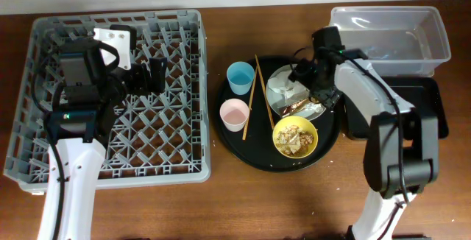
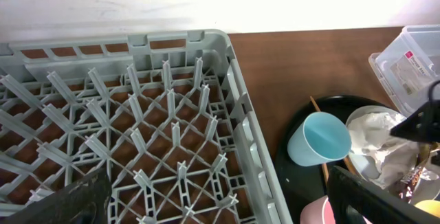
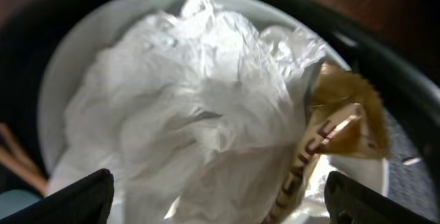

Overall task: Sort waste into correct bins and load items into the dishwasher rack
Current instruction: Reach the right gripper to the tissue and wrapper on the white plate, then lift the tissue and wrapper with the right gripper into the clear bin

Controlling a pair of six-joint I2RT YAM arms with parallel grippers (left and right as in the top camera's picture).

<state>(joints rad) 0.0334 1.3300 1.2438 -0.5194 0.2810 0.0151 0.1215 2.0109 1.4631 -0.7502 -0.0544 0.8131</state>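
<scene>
The grey dishwasher rack (image 1: pixel 118 172) fills the left side and holds no dishes. My left gripper (image 1: pixel 152 75) hovers open and empty over it, as the left wrist view (image 2: pixel 220 207) shows. On the round black tray (image 1: pixel 250 150) stand the light blue cup (image 1: pixel 240 76), the pink cup (image 1: pixel 234 113), the chopsticks (image 1: pixel 254 93), the yellow bowl (image 1: pixel 295 138) with food scraps, and the plate (image 1: pixel 277 79). My right gripper (image 1: pixel 306 78) is low over the plate (image 3: pixel 75 59). It is open, with its fingers (image 3: pixel 220 203) either side of the crumpled white napkins (image 3: pixel 199 100) and the brown-gold wrapper (image 3: pixel 344 121).
The clear tub (image 1: pixel 390 37) stands at the back right, with the shallow black rectangular tray (image 1: pixel 430 107) just in front of it. The blue cup (image 2: pixel 320 138) and the tub's corner (image 2: pixel 412 59) show right of the rack wall (image 2: pixel 240 114) in the left wrist view.
</scene>
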